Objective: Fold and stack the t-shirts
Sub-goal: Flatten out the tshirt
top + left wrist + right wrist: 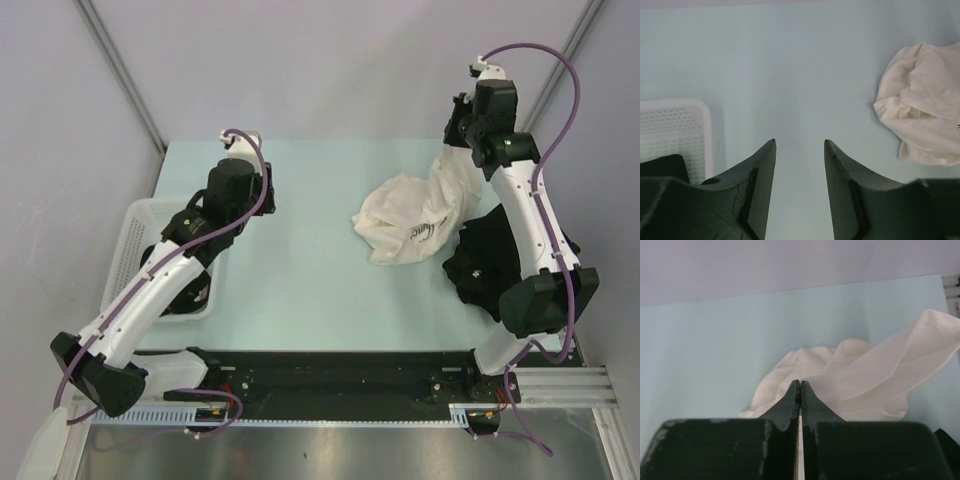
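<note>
A cream-white t-shirt (415, 215) lies crumpled on the right half of the pale table (300, 240). One part of it is drawn up toward the back right. My right gripper (457, 136) is shut on that raised part; in the right wrist view a strip of cream cloth shows between the closed fingers (800, 382), with the shirt (865, 375) hanging beyond. A black t-shirt (485, 265) is heaped under the right arm. My left gripper (799, 142) stands open and holds nothing, above bare table. The cream shirt (925, 110) is off to its right.
A white mesh basket (135, 225) stands at the table's left edge with black cloth (185, 295) in it, partly hidden by the left arm. Its corner (675, 125) shows left of the left fingers. Grey walls close in the back and sides.
</note>
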Available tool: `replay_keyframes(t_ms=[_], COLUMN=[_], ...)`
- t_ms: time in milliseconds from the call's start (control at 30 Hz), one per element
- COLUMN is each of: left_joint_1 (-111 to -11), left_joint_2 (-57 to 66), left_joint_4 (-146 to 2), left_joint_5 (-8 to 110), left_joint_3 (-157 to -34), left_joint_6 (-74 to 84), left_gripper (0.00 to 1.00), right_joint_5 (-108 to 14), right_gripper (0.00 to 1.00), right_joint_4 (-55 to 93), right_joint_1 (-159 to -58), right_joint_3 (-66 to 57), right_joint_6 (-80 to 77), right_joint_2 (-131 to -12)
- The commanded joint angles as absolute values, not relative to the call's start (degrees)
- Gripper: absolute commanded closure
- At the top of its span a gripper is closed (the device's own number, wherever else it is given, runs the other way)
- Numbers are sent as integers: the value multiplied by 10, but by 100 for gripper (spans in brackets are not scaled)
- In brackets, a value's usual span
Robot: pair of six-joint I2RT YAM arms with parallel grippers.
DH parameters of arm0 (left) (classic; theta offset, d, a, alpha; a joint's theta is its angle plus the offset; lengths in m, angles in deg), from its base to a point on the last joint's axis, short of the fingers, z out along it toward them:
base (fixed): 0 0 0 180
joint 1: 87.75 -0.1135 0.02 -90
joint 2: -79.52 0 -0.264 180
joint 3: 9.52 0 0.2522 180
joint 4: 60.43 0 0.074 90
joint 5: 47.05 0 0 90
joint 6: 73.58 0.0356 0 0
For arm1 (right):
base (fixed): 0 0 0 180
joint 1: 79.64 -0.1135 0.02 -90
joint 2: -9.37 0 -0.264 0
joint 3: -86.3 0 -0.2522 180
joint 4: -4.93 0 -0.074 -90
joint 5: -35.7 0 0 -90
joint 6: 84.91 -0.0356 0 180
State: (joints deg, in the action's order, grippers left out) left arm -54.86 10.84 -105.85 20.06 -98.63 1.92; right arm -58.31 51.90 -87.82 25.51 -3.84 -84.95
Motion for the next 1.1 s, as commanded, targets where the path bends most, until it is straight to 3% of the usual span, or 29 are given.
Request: replay_keyframes(t_ms=[0, 133, 333, 467, 500, 600, 800, 1067], left_joint_1=[-547, -546, -546, -546, -546, -546, -546, -546], left_joint_2=[94, 90, 102, 120, 124, 139, 159, 149], left_joint_4=[-1033, -1026, -1013, -1013, -1013, -1014, -1015, -1006], left_joint_5=[252, 263, 246, 237, 236, 235, 241, 258], left_joint_3=[-979, -962, -931, -906, -900, -870, -840, -834], left_joint_6=[2, -12, -20, -27, -29, -41, -64, -68], left_gripper=[52, 53, 52, 52, 52, 52, 53, 53], right_joint_5=[-552, -521, -414, -422, -429, -424, -377, -430], right_gripper=[100, 100, 100, 100, 100, 100, 100, 100], right_joint_4=[548, 528, 520, 537, 556, 544, 400, 382], right_joint_1=[-884, -886, -948, -1038, -1054, -1085, -1099, -1065], right_joint_3=[242, 267, 390, 537, 633, 761, 666, 635], right_joint_6=[-48, -74, -134, -99, -91, -95, -166, -77], right_joint_2=[-865, -873, -980, -1070, -1117, -1167, -1110, -1028])
